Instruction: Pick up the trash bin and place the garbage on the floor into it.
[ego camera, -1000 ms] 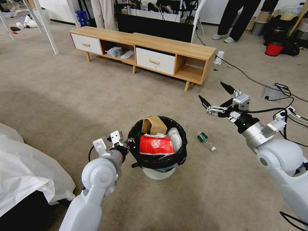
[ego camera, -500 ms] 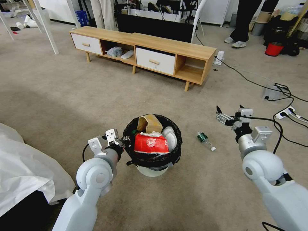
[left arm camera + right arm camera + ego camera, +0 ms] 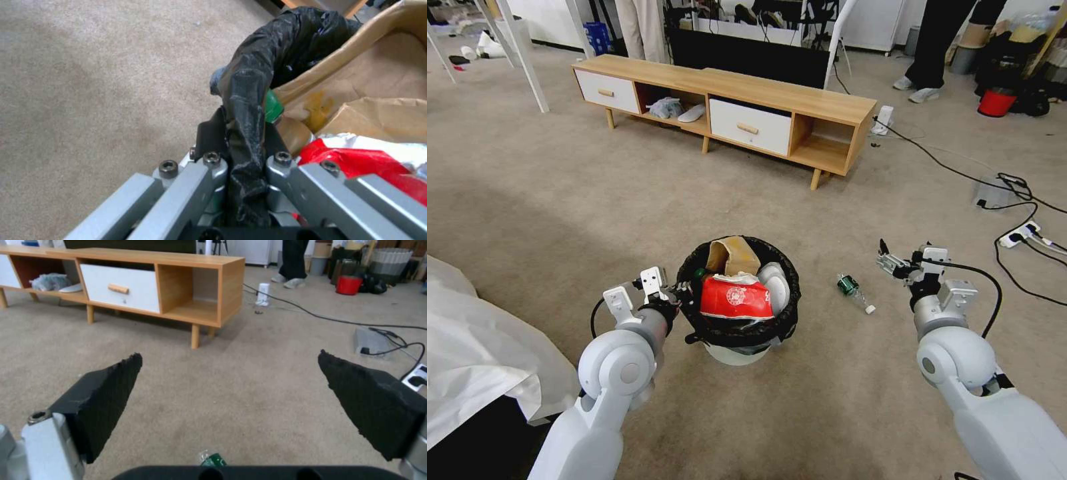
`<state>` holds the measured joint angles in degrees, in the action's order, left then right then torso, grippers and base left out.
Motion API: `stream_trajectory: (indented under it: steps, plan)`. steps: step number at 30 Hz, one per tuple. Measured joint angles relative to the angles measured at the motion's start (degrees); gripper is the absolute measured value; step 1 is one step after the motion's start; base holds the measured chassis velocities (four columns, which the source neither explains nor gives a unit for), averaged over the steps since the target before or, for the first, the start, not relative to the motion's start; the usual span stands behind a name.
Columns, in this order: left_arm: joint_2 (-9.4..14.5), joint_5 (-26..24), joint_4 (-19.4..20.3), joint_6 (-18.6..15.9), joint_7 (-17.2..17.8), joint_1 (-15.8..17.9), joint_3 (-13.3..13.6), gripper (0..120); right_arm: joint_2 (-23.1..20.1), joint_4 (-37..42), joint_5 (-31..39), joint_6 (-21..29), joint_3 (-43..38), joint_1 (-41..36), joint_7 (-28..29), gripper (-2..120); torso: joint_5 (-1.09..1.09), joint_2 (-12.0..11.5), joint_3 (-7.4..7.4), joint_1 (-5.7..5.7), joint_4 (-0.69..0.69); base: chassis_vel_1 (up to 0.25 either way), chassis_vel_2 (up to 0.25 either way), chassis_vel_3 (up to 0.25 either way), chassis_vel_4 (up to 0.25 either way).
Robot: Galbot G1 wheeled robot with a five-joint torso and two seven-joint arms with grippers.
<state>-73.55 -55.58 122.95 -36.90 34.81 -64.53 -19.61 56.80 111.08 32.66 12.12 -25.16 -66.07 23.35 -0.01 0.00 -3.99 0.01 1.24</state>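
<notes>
The wide-open, empty right gripper [image 3: 887, 257] had dropped near the bottle [image 3: 851, 288], while the left gripper [image 3: 684, 293] pinched the trash bin [image 3: 740, 352].

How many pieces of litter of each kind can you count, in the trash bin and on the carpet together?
Brown paper bag: 1
Red wrapper: 1
White piece: 1
Green-capped bottle: 1
Green-labelled bottle: 1
Total: 5
</notes>
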Motion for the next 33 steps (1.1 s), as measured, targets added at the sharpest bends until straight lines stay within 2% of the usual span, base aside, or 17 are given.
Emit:
stream_trajectory:
  steps: [33]
  plan:
    - [-1.26, 1.95, -0.08, 0.34, -0.99, -0.58, -0.06, 5, 0.34, -1.48, -2.37, -0.78, 0.42, 0.70, -1.02, 100, 0.01, 0.00, 0.00, 0.00, 0.01, 0.000, 0.000, 0.000, 0.000]
